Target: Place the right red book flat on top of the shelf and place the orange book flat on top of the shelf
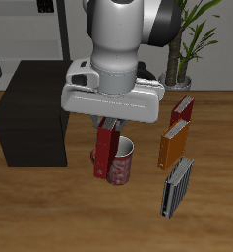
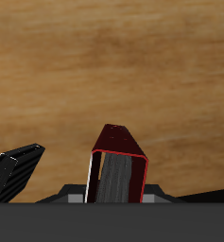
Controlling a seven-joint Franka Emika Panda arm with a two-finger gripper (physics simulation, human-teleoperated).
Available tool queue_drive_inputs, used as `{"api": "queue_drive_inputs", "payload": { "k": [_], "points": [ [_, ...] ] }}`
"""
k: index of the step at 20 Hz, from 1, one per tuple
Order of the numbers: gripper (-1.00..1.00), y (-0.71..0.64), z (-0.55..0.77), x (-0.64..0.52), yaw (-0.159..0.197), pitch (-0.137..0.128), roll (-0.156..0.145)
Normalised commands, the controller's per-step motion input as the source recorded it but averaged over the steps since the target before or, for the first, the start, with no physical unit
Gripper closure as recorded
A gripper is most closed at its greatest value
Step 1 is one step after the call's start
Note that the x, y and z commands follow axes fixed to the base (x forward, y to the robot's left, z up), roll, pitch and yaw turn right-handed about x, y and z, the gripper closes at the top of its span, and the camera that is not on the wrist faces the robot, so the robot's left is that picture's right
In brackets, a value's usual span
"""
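We see the hand (image 1: 109,125) hanging over the middle of the desk (image 1: 49,212), its fingers clenched on the upper end of the right red book (image 1: 105,153), which stands upright directly beneath it. The book sits just beside a red patterned mug (image 1: 121,162), at the mug's 9 o'clock in the exterior view; we cannot tell whether its lower end touches the desk. In the wrist view the same book (image 2: 120,170) rises straight toward the camera between the fingers, pale page edges showing. The orange book (image 1: 170,146) stands upright at about 3 o'clock from the hand, well apart from it. Behind it stands a maroon-red book (image 1: 182,110), and nearer the desk's front edge a grey-and-black striped book (image 1: 176,186). The shelf (image 1: 34,113) lies at roughly 9 o'clock from the hand, its flat top bare.
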Motion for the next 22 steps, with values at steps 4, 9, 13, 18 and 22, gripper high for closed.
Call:
{"api": "queue_drive_inputs", "payload": {
  "k": [4, 9, 13, 18, 22],
  "points": [
    [1.0, -0.21, 0.54, -0.66, -0.007, -0.013, 0.026],
    [1.0, -0.14, 0.4, -0.88, 0.092, -0.075, -0.019],
    [1.0, 0.02, 0.06, -0.62, 0.022, 0.011, -0.009],
    [1.0, -0.01, 0.13, -0.71, -0.018, -0.023, 0.028],
    [1.0, -0.06, 0.06, -0.56, 0.024, -0.026, 0.021]
  ]
}}
